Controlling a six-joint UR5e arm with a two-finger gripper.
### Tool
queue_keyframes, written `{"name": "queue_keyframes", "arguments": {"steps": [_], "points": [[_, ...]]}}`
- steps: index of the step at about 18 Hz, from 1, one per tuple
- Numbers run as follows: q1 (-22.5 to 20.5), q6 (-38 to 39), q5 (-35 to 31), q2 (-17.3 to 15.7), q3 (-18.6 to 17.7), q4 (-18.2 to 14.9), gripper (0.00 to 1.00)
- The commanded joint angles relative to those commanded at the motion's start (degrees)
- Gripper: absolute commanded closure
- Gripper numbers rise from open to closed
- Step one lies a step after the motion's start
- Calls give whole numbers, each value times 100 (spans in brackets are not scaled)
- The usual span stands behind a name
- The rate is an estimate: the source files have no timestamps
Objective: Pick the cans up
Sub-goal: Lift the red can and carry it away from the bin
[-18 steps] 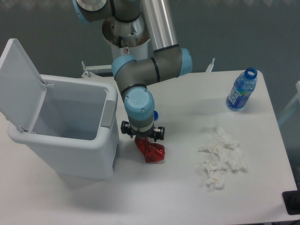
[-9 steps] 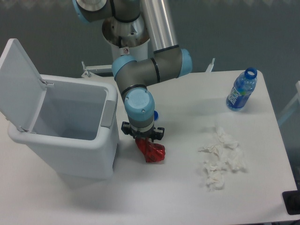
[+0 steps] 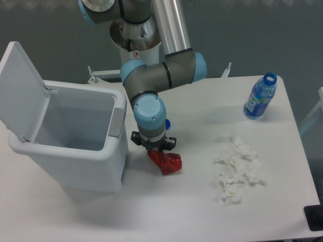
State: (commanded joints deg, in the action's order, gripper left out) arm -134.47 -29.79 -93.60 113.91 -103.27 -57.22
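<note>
Near the middle of the bench (image 3: 166,212), just right of the white bin (image 3: 75,146), the hand (image 3: 154,147) points straight down from the arm's blue-capped wrist. Its fingers are closed on the upper left end of the red can (image 3: 165,161). The can is crushed and shiny, and it tilts from the hand down toward the right. Whether its lower end touches the bench surface cannot be told from this view.

The bin stands at the left side of the bench with its lid (image 3: 20,91) hinged open and raised to the left. The interior visible from above shows bare grey walls.

A blue-labelled plastic bottle (image 3: 260,97) stands at the far right corner of the bench, well apart from the hand. A cluster of wadded white tissues (image 3: 238,169) lies on the right half of the bench, between the can and the right edge. A small blue object (image 3: 167,122) shows just behind the wrist; its identity cannot be determined.
</note>
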Motion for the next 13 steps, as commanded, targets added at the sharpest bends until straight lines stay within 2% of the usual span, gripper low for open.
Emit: {"name": "queue_keyframes", "arguments": {"steps": [6, 13], "points": [[-26, -227, -9, -44, 158, -18, 48], [-254, -1185, -62, -465, 799, -79, 48]]}}
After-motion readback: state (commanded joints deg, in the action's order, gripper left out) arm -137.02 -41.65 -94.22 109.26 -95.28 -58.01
